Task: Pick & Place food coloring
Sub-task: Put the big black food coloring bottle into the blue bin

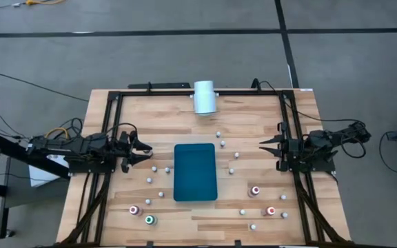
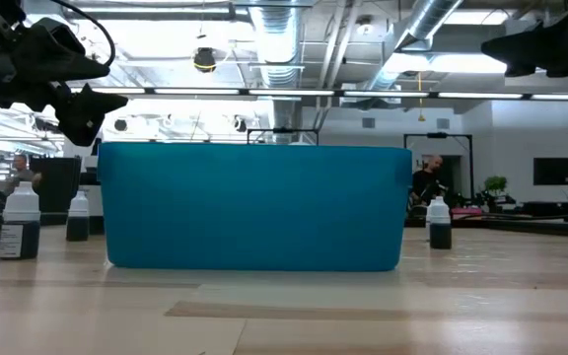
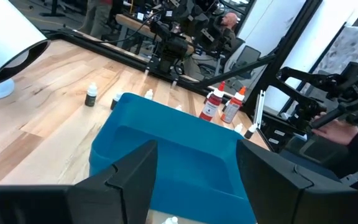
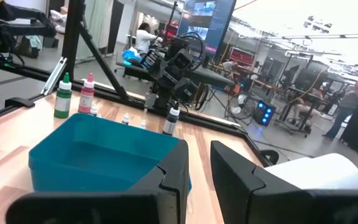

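The food coloring is a scatter of small bottles standing upright on the wooden table around a teal tray (image 1: 195, 172). Red-topped ones (image 1: 256, 191) (image 1: 134, 209) and a green-topped one (image 1: 149, 220) stand toward the near edge. Tiny whitish ones (image 1: 154, 167) (image 1: 231, 170) flank the tray. My left gripper (image 1: 147, 151) hovers open at the table's left side, level and pointing at the tray (image 3: 166, 149), with nothing between its fingers. My right gripper (image 1: 262, 148) hovers slightly open at the right side, also pointing at the tray (image 4: 104, 155).
A large white cylinder (image 1: 205, 96) lies at the far edge, behind the tray. Black frame rails (image 1: 109, 138) run along the table's left, right and far sides. Bare wood lies between the bottles. People and equipment show in the room beyond.
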Controlling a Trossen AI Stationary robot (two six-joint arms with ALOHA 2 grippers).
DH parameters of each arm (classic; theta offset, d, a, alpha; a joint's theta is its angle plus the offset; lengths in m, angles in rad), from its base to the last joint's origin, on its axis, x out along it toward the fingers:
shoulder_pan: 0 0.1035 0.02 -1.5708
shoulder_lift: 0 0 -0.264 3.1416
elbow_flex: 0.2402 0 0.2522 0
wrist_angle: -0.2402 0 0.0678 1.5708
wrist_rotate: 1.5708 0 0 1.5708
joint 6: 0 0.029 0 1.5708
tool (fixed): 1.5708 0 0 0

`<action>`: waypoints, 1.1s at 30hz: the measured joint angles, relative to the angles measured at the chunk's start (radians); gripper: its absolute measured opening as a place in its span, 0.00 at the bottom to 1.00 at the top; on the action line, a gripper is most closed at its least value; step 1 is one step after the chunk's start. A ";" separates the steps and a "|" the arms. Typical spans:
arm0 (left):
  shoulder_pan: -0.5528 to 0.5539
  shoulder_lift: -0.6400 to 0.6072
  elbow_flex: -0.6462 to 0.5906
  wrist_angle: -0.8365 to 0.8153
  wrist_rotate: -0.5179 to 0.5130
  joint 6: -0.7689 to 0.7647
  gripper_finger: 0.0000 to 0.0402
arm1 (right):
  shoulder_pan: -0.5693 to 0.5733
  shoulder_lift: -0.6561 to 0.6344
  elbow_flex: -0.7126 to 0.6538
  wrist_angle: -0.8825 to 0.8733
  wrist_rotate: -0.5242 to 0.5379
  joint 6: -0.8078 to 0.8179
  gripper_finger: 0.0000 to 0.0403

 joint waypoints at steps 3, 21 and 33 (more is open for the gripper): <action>0.000 0.000 0.000 0.008 -0.008 0.001 0.53 | 0.000 0.000 0.000 0.000 0.000 -0.002 0.15; 0.000 0.000 0.006 0.006 0.012 0.098 0.53 | 0.000 0.000 0.000 0.194 0.000 0.410 0.15; 0.000 0.000 0.192 -0.097 0.020 0.137 0.53 | 0.000 0.000 0.000 0.235 0.001 0.427 0.15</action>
